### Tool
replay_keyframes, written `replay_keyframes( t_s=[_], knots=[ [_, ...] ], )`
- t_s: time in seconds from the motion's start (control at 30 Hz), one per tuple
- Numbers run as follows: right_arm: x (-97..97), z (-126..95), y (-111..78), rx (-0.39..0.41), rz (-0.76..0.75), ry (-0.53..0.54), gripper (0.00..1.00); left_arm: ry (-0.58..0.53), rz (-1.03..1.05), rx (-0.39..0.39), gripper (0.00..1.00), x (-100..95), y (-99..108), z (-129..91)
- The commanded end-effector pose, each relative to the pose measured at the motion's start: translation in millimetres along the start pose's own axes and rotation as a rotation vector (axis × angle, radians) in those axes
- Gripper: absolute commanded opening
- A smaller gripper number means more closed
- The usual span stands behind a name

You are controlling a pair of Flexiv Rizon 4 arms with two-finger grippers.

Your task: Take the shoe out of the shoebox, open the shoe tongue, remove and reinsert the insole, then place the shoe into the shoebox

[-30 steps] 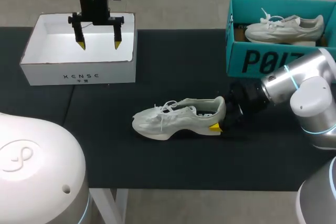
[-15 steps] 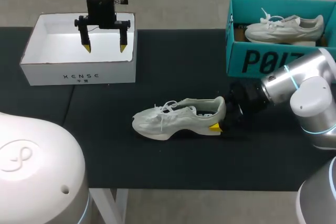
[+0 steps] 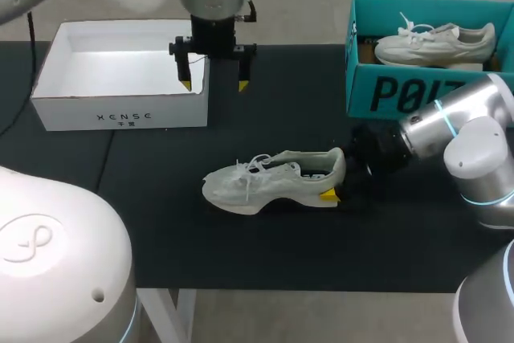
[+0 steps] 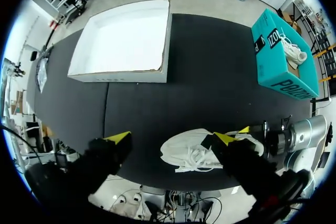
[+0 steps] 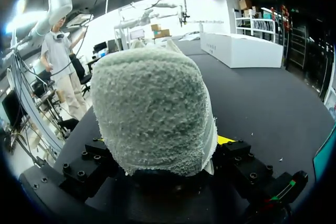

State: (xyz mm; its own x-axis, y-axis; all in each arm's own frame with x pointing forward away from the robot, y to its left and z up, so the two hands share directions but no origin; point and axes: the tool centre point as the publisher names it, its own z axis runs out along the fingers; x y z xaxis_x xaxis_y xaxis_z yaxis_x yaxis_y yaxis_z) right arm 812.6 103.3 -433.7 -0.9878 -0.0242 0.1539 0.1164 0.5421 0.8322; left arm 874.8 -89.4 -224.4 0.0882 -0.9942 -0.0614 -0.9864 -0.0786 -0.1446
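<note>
Because the heel fills your right wrist view, you see only one yellow tip of the right gripper (image 3: 336, 183), which clamps the white shoe (image 3: 265, 182) standing mid-table. Your left gripper (image 3: 214, 84) hangs spread wide at the white box (image 3: 120, 110) wall. The teal shoebox (image 3: 401, 94) holds a second shoe (image 3: 434, 42).

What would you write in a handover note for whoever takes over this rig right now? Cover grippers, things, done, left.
Left gripper: open, empty, hovering by the edge of the white box.
Right gripper: shut on the heel of the shoe, which stands on the table.
Teal shoebox holds a second shoe.
Done: shoe is out. Left, seemingly: tongue, insole, return to box.
</note>
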Motion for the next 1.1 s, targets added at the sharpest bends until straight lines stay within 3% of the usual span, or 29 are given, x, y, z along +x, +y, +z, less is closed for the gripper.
replay_keyframes(
  t_s=[0.03, 0.4, 0.6, 0.9, 1.1],
  knots=[
    [-0.5, 7.7, -4.8, 0.002, 0.001, -0.001, 0.00, 0.011, 0.005, 0.050, 1.00, 29.4, 10.5, 12.9],
    [-0.5, 7.7, -4.8, 0.002, 0.001, -0.001, 0.00, 0.133, 0.061, -0.077, 1.00, 80.3, 33.0, 53.1],
    [-0.5, 7.7, -4.8, 0.002, 0.001, -0.001, 0.00, 0.146, 0.122, -0.079, 1.00, 100.8, 45.8, 74.0],
    [-0.5, 7.7, -4.8, 0.002, 0.001, -0.001, 0.00, 0.173, 0.164, -0.103, 1.00, 109.9, 71.6, 86.6],
    [-0.5, 7.7, -4.8, 0.002, 0.001, -0.001, 0.00, 0.166, 0.219, -0.118, 1.00, 127.9, 80.2, 101.3]
  ],
)
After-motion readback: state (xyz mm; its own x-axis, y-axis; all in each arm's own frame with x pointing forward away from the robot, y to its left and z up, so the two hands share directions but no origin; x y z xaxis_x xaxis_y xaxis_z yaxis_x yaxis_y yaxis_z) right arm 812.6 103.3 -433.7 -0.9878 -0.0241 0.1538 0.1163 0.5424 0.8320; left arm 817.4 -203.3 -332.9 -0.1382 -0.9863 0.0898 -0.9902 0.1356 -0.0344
